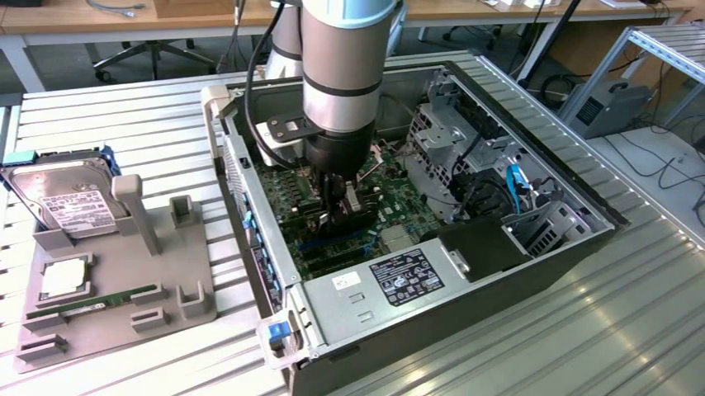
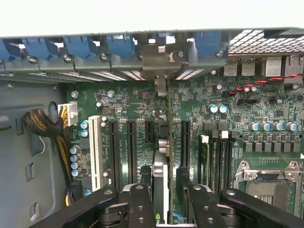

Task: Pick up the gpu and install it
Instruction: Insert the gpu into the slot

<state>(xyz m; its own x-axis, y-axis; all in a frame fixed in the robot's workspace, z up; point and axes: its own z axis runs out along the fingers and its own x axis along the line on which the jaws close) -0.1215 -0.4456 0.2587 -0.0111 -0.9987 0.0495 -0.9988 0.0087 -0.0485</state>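
The black gripper [image 2: 164,199] is filling the foreground of the wrist view, its two jointed fingers [image 2: 137,202] standing a little apart on either side of the gpu [image 2: 168,142], which is sitting edge-on in a motherboard [image 2: 142,102] slot, upright, its silver bracket [image 2: 161,64] reaching up against the blue-tabbed rear frame of the case. The fingers are flanking the card's near end rather than clearly pinching it; a sliver of gap is showing on each side, so I'm calling them slightly spread. The board itself is green and busy: black slots running in parallel, one white slot [image 2: 95,152], round capacitors, a braided cable bundle [image 2: 45,126] off beside a grey wall. Over to the exterior view, and the arm [image 1: 342,74] is plunging straight down into the open computer case [image 1: 551,247], the gripper [image 1: 342,210] hovering low over the motherboard with the card barely visible beneath it. Outside the case, a grey fixture tray [image 1: 111,289] is holding a silver hard drive [image 1: 66,202] and a thin green RAM stick [image 1: 94,304] on the ribbed metal table [image 1: 132,124]. The risk here, as I judge it: if the card isn't fully seated, any sideways drag from a finger could tilt it in the slot or flex the thin board, and the bracket could catch on the frame.
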